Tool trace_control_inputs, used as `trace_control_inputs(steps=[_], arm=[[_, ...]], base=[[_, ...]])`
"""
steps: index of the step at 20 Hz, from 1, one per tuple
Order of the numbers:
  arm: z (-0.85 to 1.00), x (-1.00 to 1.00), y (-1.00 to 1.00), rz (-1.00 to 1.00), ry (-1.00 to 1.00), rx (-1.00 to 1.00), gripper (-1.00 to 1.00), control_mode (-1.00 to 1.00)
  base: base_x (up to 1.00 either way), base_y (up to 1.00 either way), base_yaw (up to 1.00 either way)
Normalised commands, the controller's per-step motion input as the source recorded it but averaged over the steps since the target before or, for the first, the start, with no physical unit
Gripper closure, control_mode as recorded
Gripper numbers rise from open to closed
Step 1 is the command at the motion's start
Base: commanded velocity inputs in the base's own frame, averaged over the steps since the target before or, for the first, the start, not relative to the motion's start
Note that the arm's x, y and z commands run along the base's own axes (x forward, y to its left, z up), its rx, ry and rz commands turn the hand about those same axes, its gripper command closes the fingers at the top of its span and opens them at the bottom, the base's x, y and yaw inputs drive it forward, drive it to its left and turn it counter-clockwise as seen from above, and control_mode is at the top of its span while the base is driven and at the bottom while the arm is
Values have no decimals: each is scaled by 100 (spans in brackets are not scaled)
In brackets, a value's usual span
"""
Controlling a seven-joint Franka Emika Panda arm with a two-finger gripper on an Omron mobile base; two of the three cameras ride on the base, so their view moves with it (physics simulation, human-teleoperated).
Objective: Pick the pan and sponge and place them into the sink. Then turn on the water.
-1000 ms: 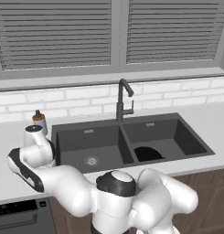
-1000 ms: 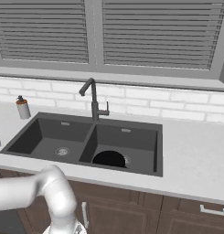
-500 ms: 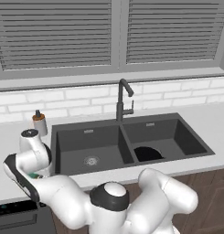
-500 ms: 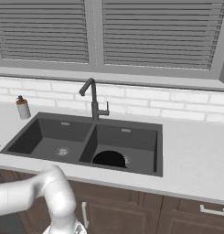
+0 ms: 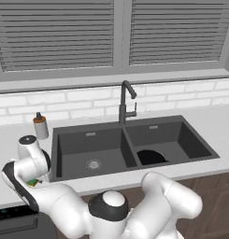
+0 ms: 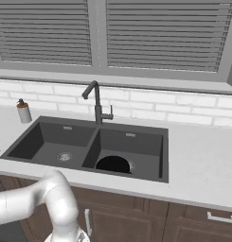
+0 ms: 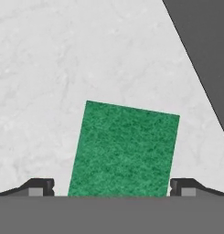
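My hand view is showing the sponge (image 7: 125, 150) green side up on the pale counter (image 7: 63, 68); the left base view is giving just a sliver of it under my arm, left of the sink (image 5: 130, 144). My gripper (image 7: 111, 187) is hanging wide apart, one fingertip off each side of the sponge, gripping nothing.

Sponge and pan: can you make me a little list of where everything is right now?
pan: in the right basin of the sink
sponge: flat on the counter left of the sink, green side up
gripper: open, over the sponge, one fingertip on each side of it, not gripping yet
sink: dark double basin, left basin holds just its drain
faucet: behind the divider, no water running
soap bottle: on the counter behind the sink's left corner
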Motion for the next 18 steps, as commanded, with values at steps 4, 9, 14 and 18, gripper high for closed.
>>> trace_control_inputs(steps=[4, 9, 14, 18], arm=[[-49, 15, 0, -5, 0, 0, -100, -100], [-58, 9, 3, -7, 0, -1, 100, -100], [-79, 5, 4, -12, 6, -5, 100, -100], [-71, -1, 0, -13, 1, 0, 100, -100]], base=[[0, 0, 0], [0, 0, 0], [0, 0, 0], [0, 0, 0]])
